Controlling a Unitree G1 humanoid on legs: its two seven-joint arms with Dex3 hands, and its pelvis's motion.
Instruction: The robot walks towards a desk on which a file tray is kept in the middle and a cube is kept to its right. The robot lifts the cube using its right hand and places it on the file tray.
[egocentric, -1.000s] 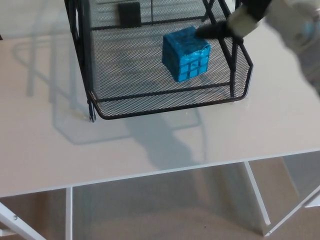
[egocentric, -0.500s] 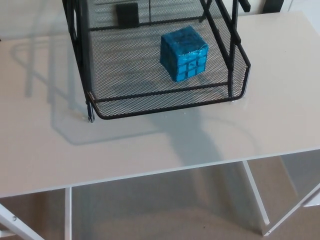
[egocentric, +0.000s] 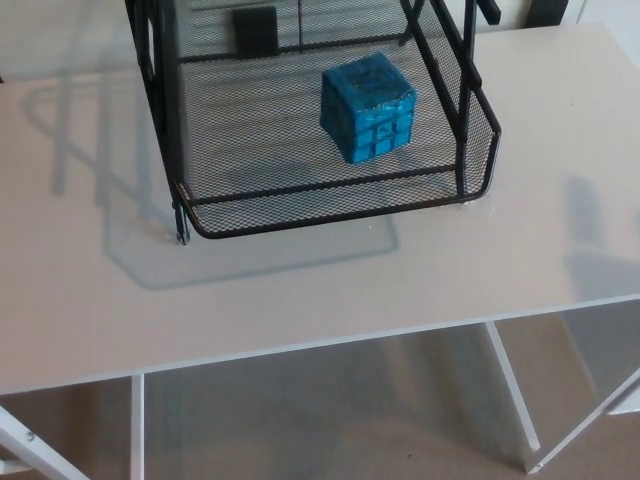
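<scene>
A blue cube (egocentric: 368, 108) with a grid of dark lines rests on the mesh floor of the black wire file tray (egocentric: 330, 210), toward the tray's right side. The tray stands in the middle of the white desk (egocentric: 300, 290). Neither of my hands shows in the head view. Nothing touches the cube.
The desk's front edge (egocentric: 300, 350) runs across the lower third of the picture, with white frame legs (egocentric: 515, 395) and beige floor below. A small black block (egocentric: 257, 30) sits at the tray's back. Black upright rods (egocentric: 465, 90) rise along the tray's right side.
One second ago my right hand was at the cube's upper right, over the tray rim. It has drawn away out of the picture, and its shadow has moved to the desk's right side. The cube stays in the tray.
</scene>
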